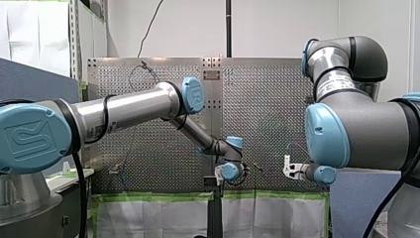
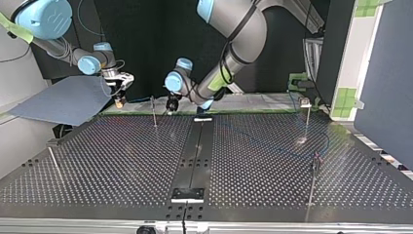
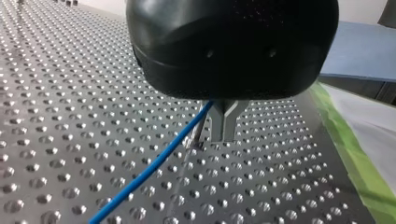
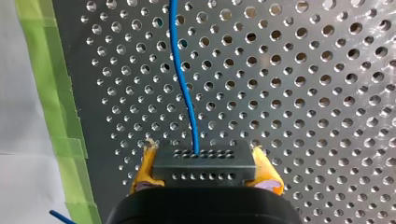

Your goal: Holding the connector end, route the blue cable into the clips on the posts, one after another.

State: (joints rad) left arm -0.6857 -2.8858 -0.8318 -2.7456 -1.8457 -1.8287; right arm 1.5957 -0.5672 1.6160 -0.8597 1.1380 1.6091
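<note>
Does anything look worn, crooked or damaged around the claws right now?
On my right claw, the yellow pads look frayed and ragged at their tips, either side of the black connector they clamp. The blue cable looks undamaged.

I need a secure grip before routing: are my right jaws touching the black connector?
Touching. The right wrist view shows the right gripper with its yellow pads pressed against both sides of the connector, with no gap.

You have a shiny, perforated metal counter (image 4: 308, 140), a smooth, glossy blue cable (image 4: 183, 88) and a matt black plastic connector (image 4: 204, 164).
</note>
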